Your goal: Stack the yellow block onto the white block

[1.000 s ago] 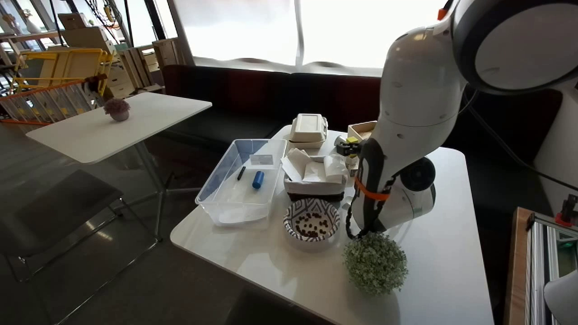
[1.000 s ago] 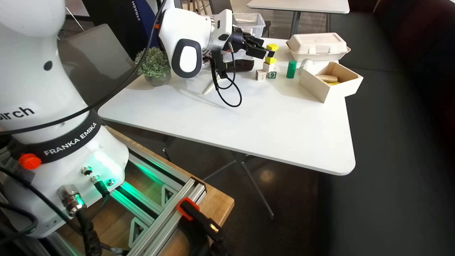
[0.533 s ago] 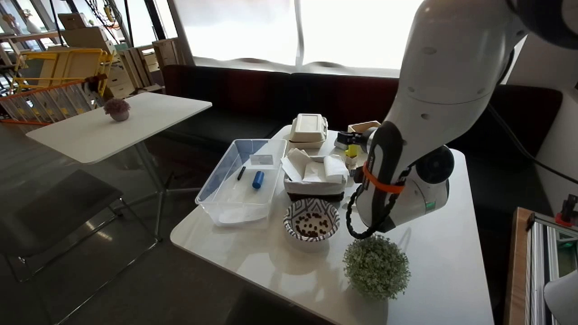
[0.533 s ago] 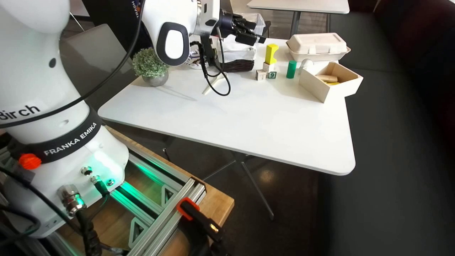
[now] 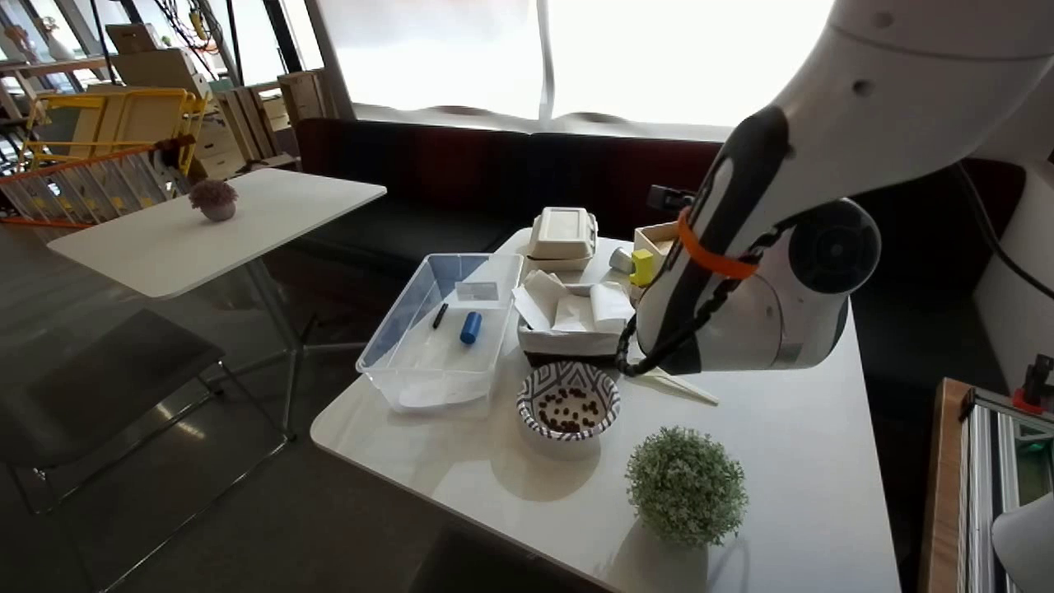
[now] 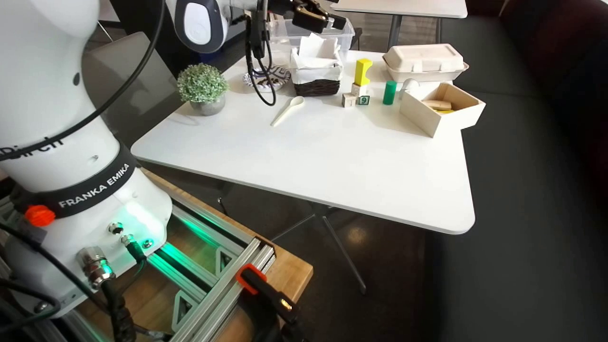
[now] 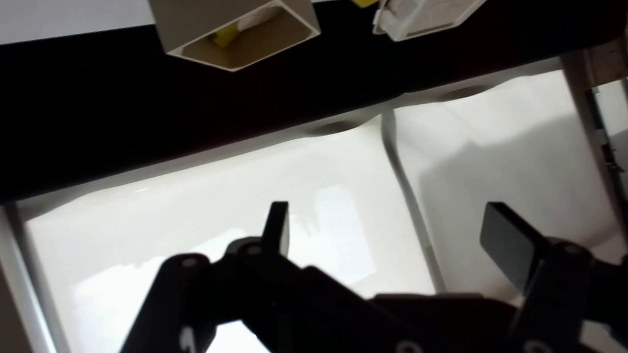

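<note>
The yellow block [image 6: 362,72] is bright yellow with a curved notch in one side. It stands upright on a small pale, whitish block [image 6: 358,90], with two lettered wooden cubes [image 6: 349,100] at the bottom of the stack. The yellow block also shows in an exterior view [image 5: 641,268], where the arm partly hides the blocks beneath. My gripper [image 6: 335,23] is up and away from the stack, touching nothing. In the wrist view the gripper [image 7: 386,226] has its fingers wide apart with nothing between them. A yellow bit [image 7: 364,2] shows at the wrist view's top edge.
Near the stack are a green cylinder [image 6: 389,92], a wooden box [image 6: 441,116], a lidded takeout box [image 6: 425,64] and a paper-lined basket [image 6: 317,83]. A spoon [image 6: 287,110], patterned bowl [image 5: 568,401], potted plant [image 5: 685,486] and clear bin [image 5: 440,333] are also on the table.
My gripper has moved up and back, away from the yellow block it was beside a second ago. The yellow block has stayed upright on the stack.
</note>
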